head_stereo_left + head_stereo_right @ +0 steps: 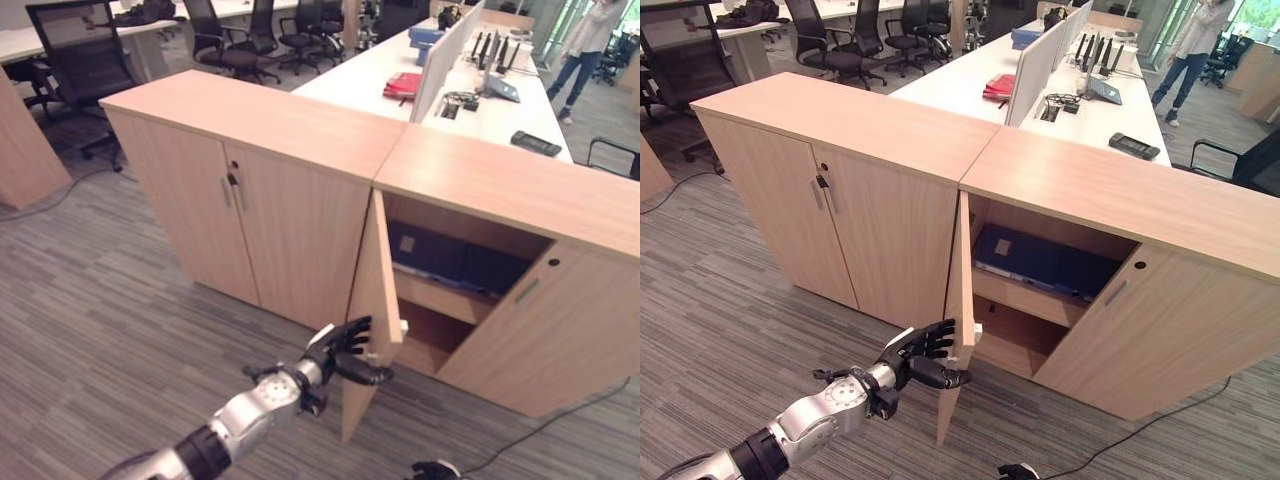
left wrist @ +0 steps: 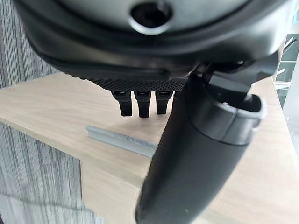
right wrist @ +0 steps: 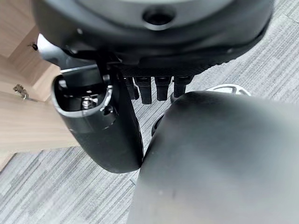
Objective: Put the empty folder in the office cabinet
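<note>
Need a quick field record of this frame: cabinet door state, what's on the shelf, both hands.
cabinet: right office cabinet, left door swung open, right door shut
shelf: dark blue folders lying on the upper shelf
left hand: at the open door's edge, fingers relaxed, beside the metal handle
right hand: low over the carpet, fingers straight, holding nothing
neighbour cabinet: both doors shut

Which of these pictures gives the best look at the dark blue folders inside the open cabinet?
The right eye view: the dark blue folders lie flat on the upper shelf, seen almost whole past the open door. The left eye view shows them darker and partly hidden by that door. The wrist views show wood and carpet instead.
</note>
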{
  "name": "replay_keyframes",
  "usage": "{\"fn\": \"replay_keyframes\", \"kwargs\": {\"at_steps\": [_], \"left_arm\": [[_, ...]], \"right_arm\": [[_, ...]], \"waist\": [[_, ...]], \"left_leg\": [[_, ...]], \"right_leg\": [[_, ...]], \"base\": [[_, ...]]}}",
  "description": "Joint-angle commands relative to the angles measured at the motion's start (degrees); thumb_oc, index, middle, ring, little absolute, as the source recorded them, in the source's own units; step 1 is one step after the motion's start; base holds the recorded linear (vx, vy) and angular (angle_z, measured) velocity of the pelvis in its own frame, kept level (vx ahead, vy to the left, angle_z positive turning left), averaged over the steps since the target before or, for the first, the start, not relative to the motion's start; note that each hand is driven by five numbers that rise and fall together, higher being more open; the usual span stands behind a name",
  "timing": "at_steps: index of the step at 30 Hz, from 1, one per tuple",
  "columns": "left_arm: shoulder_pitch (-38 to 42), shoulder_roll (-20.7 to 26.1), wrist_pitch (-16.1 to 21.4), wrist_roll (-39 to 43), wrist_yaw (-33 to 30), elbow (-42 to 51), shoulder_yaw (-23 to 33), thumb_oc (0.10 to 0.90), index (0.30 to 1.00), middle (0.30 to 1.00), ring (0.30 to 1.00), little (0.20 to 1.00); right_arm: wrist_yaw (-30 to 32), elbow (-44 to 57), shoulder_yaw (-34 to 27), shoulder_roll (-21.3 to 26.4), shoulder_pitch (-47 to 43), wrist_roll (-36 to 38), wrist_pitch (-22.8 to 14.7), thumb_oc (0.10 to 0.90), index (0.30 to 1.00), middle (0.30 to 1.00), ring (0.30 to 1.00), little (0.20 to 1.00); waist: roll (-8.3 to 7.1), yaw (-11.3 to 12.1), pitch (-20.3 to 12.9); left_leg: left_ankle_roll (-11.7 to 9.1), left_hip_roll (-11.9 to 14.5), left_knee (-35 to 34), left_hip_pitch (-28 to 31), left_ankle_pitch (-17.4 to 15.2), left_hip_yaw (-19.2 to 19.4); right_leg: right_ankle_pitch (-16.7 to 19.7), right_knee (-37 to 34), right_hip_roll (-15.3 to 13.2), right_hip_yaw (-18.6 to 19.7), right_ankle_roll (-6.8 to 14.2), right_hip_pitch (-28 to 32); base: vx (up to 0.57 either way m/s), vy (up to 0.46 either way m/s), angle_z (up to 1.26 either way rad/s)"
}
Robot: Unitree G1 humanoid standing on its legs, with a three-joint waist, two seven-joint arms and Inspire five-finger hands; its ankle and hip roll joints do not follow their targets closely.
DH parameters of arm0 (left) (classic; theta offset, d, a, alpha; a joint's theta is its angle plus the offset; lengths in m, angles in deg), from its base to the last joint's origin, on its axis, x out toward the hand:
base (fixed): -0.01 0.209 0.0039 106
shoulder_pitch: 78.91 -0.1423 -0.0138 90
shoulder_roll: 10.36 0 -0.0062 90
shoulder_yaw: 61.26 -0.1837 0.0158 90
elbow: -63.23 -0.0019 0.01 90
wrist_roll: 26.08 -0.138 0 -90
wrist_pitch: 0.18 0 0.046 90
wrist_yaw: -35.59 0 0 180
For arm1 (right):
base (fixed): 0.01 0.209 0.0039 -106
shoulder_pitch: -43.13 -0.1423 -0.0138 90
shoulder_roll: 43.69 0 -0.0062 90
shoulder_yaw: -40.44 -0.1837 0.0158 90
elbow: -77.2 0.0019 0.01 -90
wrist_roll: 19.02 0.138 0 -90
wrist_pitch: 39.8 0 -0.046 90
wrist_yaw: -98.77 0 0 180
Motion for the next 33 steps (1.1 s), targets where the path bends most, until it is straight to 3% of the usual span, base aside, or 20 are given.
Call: {"fn": "replay_keyframes", "kwargs": {"at_steps": [1, 6, 9, 18, 25, 33], "left_arm": [[21.3, -26.8, 6.8, 9.3, 14.9, 10.3, -4.8, 0.800, 0.900, 0.900, 0.900, 0.900], [23.6, -27.9, 8.1, 9.2, 12.9, 12.9, -3.2, 0.800, 0.900, 0.900, 0.900, 0.900], [27.7, -32.3, 6.6, 15.2, 16.3, 15.2, -5.5, 0.800, 0.900, 0.900, 0.900, 0.900], [29.5, -32.0, 7.8, 14.6, 14.1, 11.8, -5.7, 0.800, 0.900, 0.900, 0.900, 0.900], [28.8, -26.9, 8.9, 7.0, 14.8, 8.0, -0.9, 0.800, 0.900, 0.900, 0.900, 0.900], [19.9, -13.7, 10.8, 2.1, 23.2, 16.5, 0.5, 0.800, 0.900, 0.900, 0.900, 0.900]], "right_arm": [[-0.9, -4.5, 7.3, -0.4, 3.5, -1.7, 4.3, 0.800, 0.900, 0.900, 0.900, 0.900], [-0.4, -4.9, 7.5, -1.3, 3.5, -1.1, 4.0, 0.800, 0.900, 0.900, 0.900, 0.900], [-1.1, -4.4, 9.0, -1.5, 3.9, -2.5, 4.2, 0.800, 0.900, 0.900, 0.900, 0.900], [-0.3, -4.5, 9.2, -0.8, 4.1, -4.2, 4.4, 0.800, 0.900, 0.900, 0.900, 0.900], [0.1, -4.5, 6.6, -0.4, 4.7, -2.5, 3.5, 0.800, 0.900, 0.900, 0.900, 0.900], [-1.0, -4.7, 3.9, 1.0, 5.2, -2.8, 2.2, 0.800, 0.900, 0.900, 0.900, 0.900]], "waist": [[4.76, -7.5, 0.8], [4.68, -7.3, 0.7], [4.43, -8.7, 0.4], [4.54, -9.9, 0.3], [4.64, -8.3, 0.1], [4.73, -6.1, 0.0]], "left_leg": [[4.4, -0.1, 3.6, 1.1, -5.8, 0.9], [4.5, -0.2, 3.5, 1.3, -5.8, 0.8], [4.5, -0.3, 3.1, 1.8, -5.7, 1.2], [4.5, -0.5, 2.7, 2.4, -5.8, 1.8], [4.3, -0.3, 3.0, 2.5, -5.9, 1.3], [4.0, 0.0, 3.2, 2.8, -5.9, 1.1]], "right_leg": [[-4.0, -3.0, 7.8, -1.9, 3.4, 2.8], [-4.0, -3.0, 7.9, -2.0, 3.5, 3.1], [-3.8, -3.0, 8.1, -1.6, 3.6, 3.1], [-3.7, -3.3, 8.3, -0.8, 3.7, 2.8], [-3.8, -3.3, 8.3, -1.3, 3.6, 3.5], [-3.9, -3.3, 8.3, -1.8, 3.6, 4.4]], "base": [[0.01, 0.004, -0.10], [0.01, -0.004, -0.26], [0.01, -0.006, -0.29], [0.01, 0.003, -0.22], [0.01, -0.002, 0.02], [0.01, -0.002, 0.05]]}}
